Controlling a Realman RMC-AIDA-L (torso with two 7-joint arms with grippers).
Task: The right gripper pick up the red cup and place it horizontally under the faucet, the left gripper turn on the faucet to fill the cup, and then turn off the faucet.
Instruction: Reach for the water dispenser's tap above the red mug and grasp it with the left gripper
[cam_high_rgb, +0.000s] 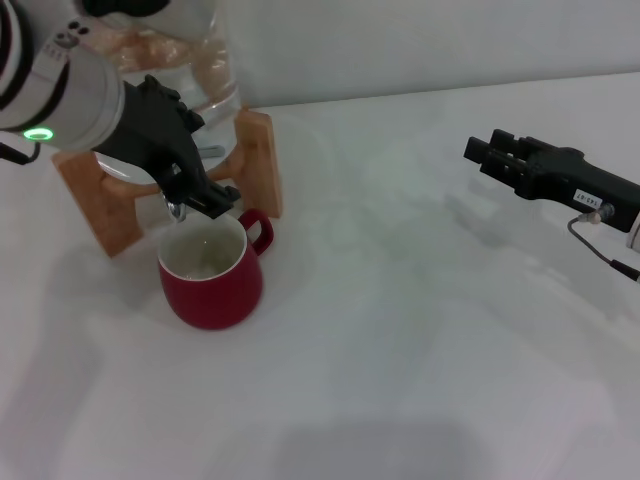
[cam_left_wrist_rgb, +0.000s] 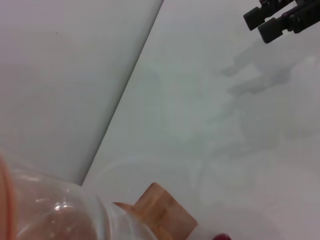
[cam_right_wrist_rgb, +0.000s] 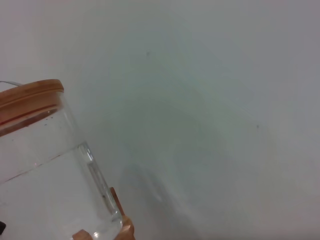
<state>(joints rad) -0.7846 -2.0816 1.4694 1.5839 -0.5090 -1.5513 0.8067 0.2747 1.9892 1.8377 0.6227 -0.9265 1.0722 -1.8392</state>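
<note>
Red cup (cam_high_rgb: 212, 275) first: from my head camera it is a rounded, glossy dark-red mug with an off-white inside and a loop handle turned toward the wooden stand (cam_high_rgb: 262, 160). It stands upright on the white table (cam_high_rgb: 420, 340), directly beneath the faucet (cam_high_rgb: 178, 208), whose chrome spout hangs just above the rim. Something pale shows at the bottom of the cup, though I cannot tell whether that is water. My left gripper (cam_high_rgb: 190, 185) reaches in over the tap at the foot of the clear water jar (cam_high_rgb: 205, 70); its black fingers, set wide open, crowd the faucet so closely that I cannot tell whether they grip the lever. My right gripper (cam_high_rgb: 497, 155) hovers well apart on the far right, above the table, holding nothing, its fingers partly open. From my left wrist I see the jar's curved glass (cam_left_wrist_rgb: 55, 212), a corner of the stand (cam_left_wrist_rgb: 165, 212), a sliver of the cup's red (cam_left_wrist_rgb: 222, 237), and the right gripper (cam_left_wrist_rgb: 265, 22) far off. From my right wrist I see the jar (cam_right_wrist_rgb: 50, 175), its wooden lid (cam_right_wrist_rgb: 30, 95), and water inside.
</note>
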